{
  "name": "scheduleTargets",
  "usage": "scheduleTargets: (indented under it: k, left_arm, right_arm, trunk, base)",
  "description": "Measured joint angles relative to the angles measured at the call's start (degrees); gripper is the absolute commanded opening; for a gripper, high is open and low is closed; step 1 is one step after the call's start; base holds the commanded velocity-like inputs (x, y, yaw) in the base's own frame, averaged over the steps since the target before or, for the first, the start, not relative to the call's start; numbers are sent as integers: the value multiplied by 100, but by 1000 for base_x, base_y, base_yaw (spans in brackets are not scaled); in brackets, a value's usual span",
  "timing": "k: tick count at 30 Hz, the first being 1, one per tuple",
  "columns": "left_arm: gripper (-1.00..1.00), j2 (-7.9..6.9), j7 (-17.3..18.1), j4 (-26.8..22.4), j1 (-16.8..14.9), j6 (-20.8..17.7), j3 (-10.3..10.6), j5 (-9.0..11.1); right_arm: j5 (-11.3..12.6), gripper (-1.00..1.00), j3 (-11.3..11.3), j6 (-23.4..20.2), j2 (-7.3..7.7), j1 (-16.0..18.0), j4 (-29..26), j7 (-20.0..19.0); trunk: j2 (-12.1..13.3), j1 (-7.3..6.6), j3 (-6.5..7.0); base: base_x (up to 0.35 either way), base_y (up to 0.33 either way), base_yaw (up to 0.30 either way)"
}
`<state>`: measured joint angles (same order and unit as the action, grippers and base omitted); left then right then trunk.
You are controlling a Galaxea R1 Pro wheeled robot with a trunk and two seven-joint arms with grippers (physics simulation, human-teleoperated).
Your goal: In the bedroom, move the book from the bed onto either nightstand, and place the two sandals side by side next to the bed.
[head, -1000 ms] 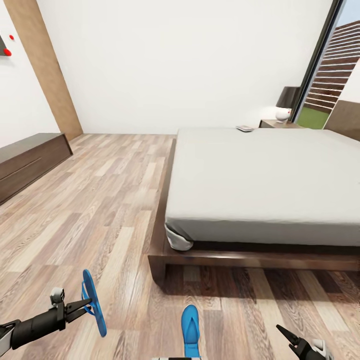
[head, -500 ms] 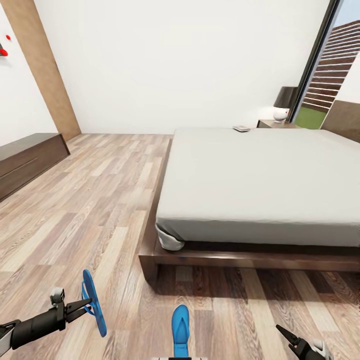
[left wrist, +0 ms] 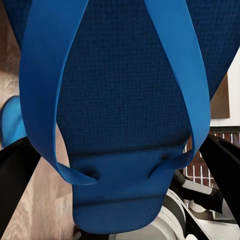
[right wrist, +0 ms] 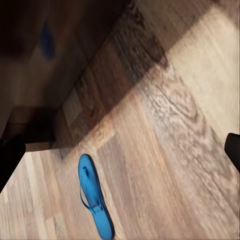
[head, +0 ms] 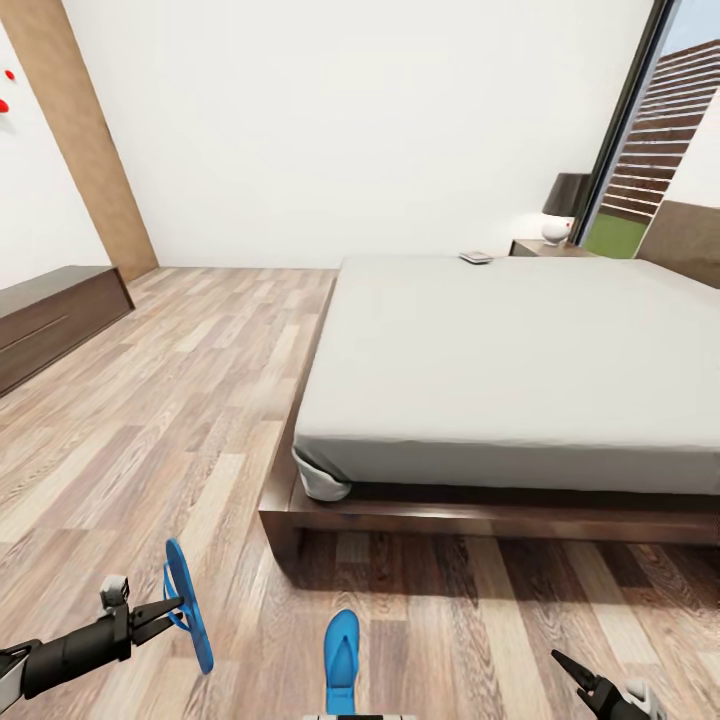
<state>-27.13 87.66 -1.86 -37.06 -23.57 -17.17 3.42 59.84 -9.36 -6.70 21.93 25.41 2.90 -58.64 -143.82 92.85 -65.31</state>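
Sandal (head: pixel 187 606) in left pincer (head: pixel 168 612) (edge-up)

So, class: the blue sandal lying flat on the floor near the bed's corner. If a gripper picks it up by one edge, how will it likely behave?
The sandal on the floor looks thin and flat, so probably light. Its twin stands on edge in the left gripper without visibly drooping, so likely fairly stiff. The thin straps would probably flex.

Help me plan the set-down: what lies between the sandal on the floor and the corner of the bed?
Only bare wood-plank floor shows between the sandal on the floor and the bed corner, in the head view; part is shadowed.
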Motion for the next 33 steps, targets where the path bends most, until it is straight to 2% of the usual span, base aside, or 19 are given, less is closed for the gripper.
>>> scheduleTargets:
  k: [13, 33]
  left_arm:
    - [-100, -1, 4, 0, 0, -6, -3, -6]
    - [-100, -3, 21, 0, -1, -43, -9, -8]
  right_arm:
    - [-24, 100, 0, 12, -4, 0, 0, 8]
    - [-26, 100, -10, 4, -4, 0, -1, 15]
  trunk:
    - [0, 0, 0]
    - [0, 0, 0]
  base:
    - [0, -115, 0]
    - [0, -8, 0]
